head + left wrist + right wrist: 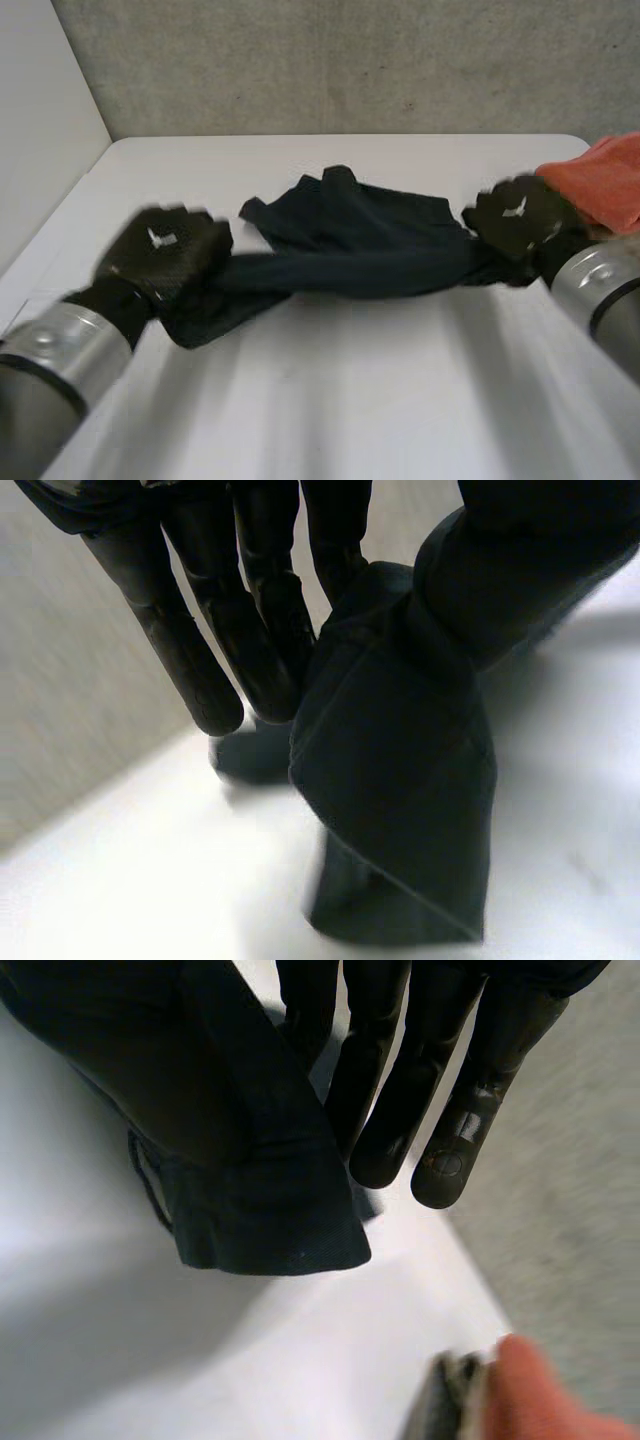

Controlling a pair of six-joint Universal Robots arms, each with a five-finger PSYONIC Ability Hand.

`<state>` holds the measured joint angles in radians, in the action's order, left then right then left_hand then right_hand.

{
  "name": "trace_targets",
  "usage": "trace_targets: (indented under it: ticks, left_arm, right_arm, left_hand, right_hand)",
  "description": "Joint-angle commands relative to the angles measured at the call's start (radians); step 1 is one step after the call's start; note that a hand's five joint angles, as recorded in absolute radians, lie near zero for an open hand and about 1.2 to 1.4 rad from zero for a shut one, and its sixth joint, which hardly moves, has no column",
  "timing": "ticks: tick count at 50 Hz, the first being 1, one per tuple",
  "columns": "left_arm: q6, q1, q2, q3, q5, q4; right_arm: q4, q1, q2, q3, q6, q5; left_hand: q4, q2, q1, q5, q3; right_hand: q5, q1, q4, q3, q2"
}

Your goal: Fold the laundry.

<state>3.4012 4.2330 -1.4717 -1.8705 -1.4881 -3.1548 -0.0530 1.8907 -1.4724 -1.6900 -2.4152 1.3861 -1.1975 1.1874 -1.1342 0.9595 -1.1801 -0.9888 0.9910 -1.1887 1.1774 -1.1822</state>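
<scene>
Dark garment [350, 245] strung between both hands over the middle of the white table [330, 400], pulled into a twisted band, with loose folds spread behind it.

Left hand [170, 245] at its left end. In the wrist view I see near-straight fingers [190, 650] with the cloth [400, 780] bunched and pinched beside them, its end hanging to the table.

Right hand [515, 218] at the right end. Same grip, with long fingers [470, 1090] and the hem [250, 1160] pinched alongside.

Orange cloth [605, 180] lies just beyond the right hand.
</scene>
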Motion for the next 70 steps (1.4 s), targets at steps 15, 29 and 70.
trace_targets:
  ticks: [15,29,70]
  left_arm:
    - [0.104,-0.015,-0.126,0.204,-0.006,-0.025]
    - [0.305,-0.018,-0.650,0.874,-0.112,-0.287]
    - [0.343,-0.222,-0.479,0.105,-0.173,-0.366]
  right_arm:
    - [-0.149,0.011,0.050,0.260,0.096,0.013]
    - [0.255,0.031,0.409,0.651,0.061,0.059]
    - [-0.387,0.021,0.454,0.454,0.104,-0.052]
  left_hand:
    - [-0.199,0.209,-0.262,0.262,-0.216]
    - [-0.199,0.209,-0.262,0.262,-0.216]
    - [-0.199,0.209,-0.262,0.262,-0.216]
  right_hand:
    - [-0.233,0.405,-0.208,0.219,-0.214]
    - [-0.233,0.405,-0.208,0.219,-0.214]
    - [-0.233,0.405,-0.208,0.219,-0.214]
